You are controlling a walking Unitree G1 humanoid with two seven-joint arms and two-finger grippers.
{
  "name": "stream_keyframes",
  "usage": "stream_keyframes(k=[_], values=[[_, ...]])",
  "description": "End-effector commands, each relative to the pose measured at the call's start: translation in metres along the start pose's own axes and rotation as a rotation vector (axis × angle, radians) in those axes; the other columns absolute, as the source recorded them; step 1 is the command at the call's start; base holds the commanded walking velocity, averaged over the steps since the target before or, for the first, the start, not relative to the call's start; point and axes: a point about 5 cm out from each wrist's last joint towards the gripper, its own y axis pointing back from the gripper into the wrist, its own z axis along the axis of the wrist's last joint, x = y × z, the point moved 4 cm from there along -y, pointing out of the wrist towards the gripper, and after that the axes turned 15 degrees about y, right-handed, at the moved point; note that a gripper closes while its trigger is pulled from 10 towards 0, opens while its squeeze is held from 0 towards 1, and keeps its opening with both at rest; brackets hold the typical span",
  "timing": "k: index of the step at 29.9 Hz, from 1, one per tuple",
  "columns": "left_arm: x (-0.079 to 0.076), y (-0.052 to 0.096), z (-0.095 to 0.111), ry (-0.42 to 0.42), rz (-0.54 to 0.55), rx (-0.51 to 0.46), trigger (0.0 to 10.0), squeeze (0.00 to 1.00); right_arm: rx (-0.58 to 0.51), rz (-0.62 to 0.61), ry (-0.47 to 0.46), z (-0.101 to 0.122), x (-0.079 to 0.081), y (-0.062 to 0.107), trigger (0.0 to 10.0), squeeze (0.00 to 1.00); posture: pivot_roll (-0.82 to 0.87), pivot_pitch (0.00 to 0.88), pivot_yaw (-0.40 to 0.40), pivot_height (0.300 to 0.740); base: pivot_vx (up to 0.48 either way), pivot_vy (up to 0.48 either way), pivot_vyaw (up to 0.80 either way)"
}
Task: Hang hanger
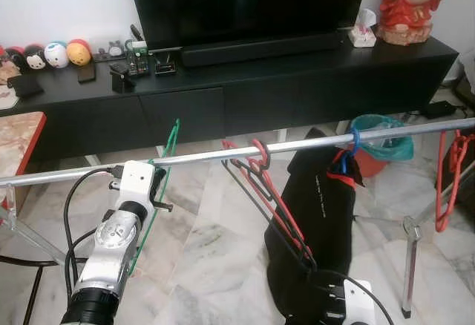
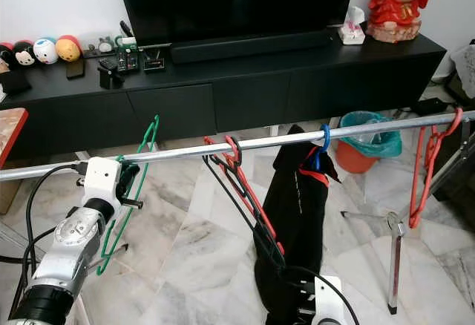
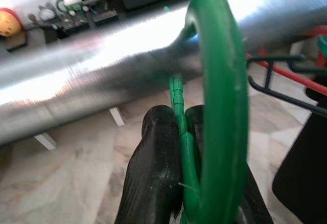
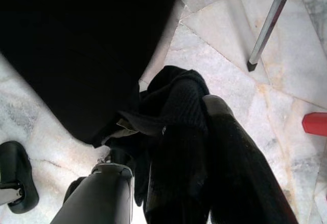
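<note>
Left gripper (image 3: 179,152) fingers stand clamped on the green hanger (image 1: 165,163) neck just below the steel rail (image 1: 312,145), hook still on the near side of the rail; right gripper (image 4: 179,147) hangs low, pinching black cloth (image 4: 173,106).

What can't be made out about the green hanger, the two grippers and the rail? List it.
- Green plastic hanger: its hook sits behind the left gripper in the eye views.
- Left gripper: one fingertip is partly covered by the hanger's hook in the left wrist view.
- Right gripper: black garment drapes over its fingers.
- Silver metal rail: both ends run off frame.
</note>
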Motion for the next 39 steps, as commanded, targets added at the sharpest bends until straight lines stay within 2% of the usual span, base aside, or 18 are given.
stream_keyframes(k=[1, 2, 4, 5, 7, 9, 16, 20, 21, 22, 23, 24, 25, 27, 29, 32, 39], values=[[-0.004, 0.004, -0.009, 0.007, -0.024, 0.047, 10.0, 0.00, -0.026, -0.004, -0.004, 0.007, 0.001, 0.000, 10.0, 0.00, 0.02, 0.000, 0.050, 0.728, 0.000, 0.000, 0.00], [-0.012, 0.006, -0.003, 0.030, -0.075, 0.022, 10.0, 0.00, -0.026, -0.005, -0.005, 0.007, 0.001, 0.000, 10.0, 0.00, 0.02, 0.000, 0.050, 0.728, 0.000, 0.000, 0.00], [-0.015, 0.009, 0.004, 0.038, -0.089, -0.005, 10.0, 0.00, -0.026, -0.006, -0.005, 0.007, 0.001, 0.000, 10.0, 0.00, 0.02, 0.000, 0.051, 0.728, 0.000, 0.000, 0.00], [-0.015, 0.011, 0.012, 0.034, -0.081, -0.041, 10.0, 0.00, -0.025, -0.006, -0.004, 0.006, 0.001, 0.000, 10.0, 0.00, 0.02, 0.000, 0.051, 0.728, 0.000, 0.000, 0.00], [-0.014, 0.012, 0.014, 0.029, -0.078, -0.052, 10.0, 0.00, -0.026, -0.006, -0.004, 0.007, 0.001, 0.000, 10.0, 0.00, 0.02, 0.000, 0.050, 0.728, 0.000, 0.000, 0.00], [-0.011, 0.016, 0.028, 0.042, -0.058, -0.122, 10.0, 0.00, -0.028, -0.004, -0.003, 0.007, 0.001, 0.000, 10.0, 0.00, 0.03, 0.000, 0.050, 0.728, 0.000, 0.000, 0.00], [-0.008, 0.025, 0.030, 0.045, -0.049, -0.143, 10.0, 0.00, -0.030, -0.002, -0.002, 0.008, 0.002, 0.000, 10.0, 0.00, 0.03, 0.000, 0.049, 0.728, 0.000, 0.000, 0.00], [-0.007, 0.033, 0.012, -0.013, -0.059, -0.076, 10.0, 0.00, -0.030, -0.003, -0.002, 0.008, 0.002, 0.000, 10.0, 0.00, 0.03, 0.000, 0.049, 0.728, 0.000, 0.000, 0.00], [-0.002, 0.038, 0.002, -0.032, -0.048, -0.040, 10.0, 0.00, -0.030, -0.003, -0.002, 0.008, 0.001, 0.000, 10.0, 0.00, 0.02, 0.000, 0.048, 0.728, 0.000, 0.000, 0.00], [-0.002, 0.038, 0.002, -0.032, -0.048, -0.040, 10.0, 0.00, -0.030, -0.003, -0.002, 0.008, 0.001, 0.000, 10.0, 0.00, 0.02, 0.000, 0.048, 0.728, 0.000, 0.000, 0.00], [0.008, 0.046, -0.020, -0.049, -0.020, 0.031, 10.0, 0.00, -0.031, -0.003, -0.001, 0.008, 0.001, 0.000, 10.0, 0.00, 0.03, 0.000, 0.045, 0.728, 0.000, 0.000, 0.00], [0.013, 0.051, -0.030, -0.054, -0.004, 0.067, 10.0, 0.00, -0.031, -0.002, 0.000, 0.008, 0.001, 0.000, 10.0, 0.00, 0.03, 0.000, 0.045, 0.728, 0.000, 0.000, 0.00], [0.013, 0.051, -0.030, -0.054, -0.004, 0.067, 10.0, 0.00, -0.031, -0.002, 0.000, 0.008, 0.001, 0.000, 10.0, 0.00, 0.03, 0.000, 0.045, 0.728, 0.000, 0.000, 0.00], [0.021, 0.056, -0.045, -0.062, 0.036, 0.115, 10.0, 0.00, -0.032, -0.003, 0.001, 0.008, 0.000, 0.000, 10.0, 0.00, 0.02, 0.000, 0.041, 0.728, 0.000, 0.000, 0.00], [0.023, 0.057, -0.048, -0.061, 0.045, 0.125, 10.0, 0.00, -0.032, -0.003, 0.002, 0.008, 0.000, 0.000, 10.0, 0.00, 0.02, 0.000, 0.041, 0.728, 0.000, 0.000, 0.00], [0.021, 0.058, -0.056, -0.013, 0.065, 0.139, 10.0, 0.00, -0.036, -0.004, 0.003, 0.009, -0.001, -0.001, 10.0, 0.00, 0.02, 0.000, 0.036, 0.728, 0.000, 0.000, 0.00], [0.015, 0.054, -0.056, 0.005, 0.065, 0.121, 10.0, 0.00, -0.043, -0.007, 0.002, 0.010, -0.004, -0.001, 10.0, 0.00, 0.02, 0.000, 0.020, 0.728, 0.000, 0.000, 0.00]])
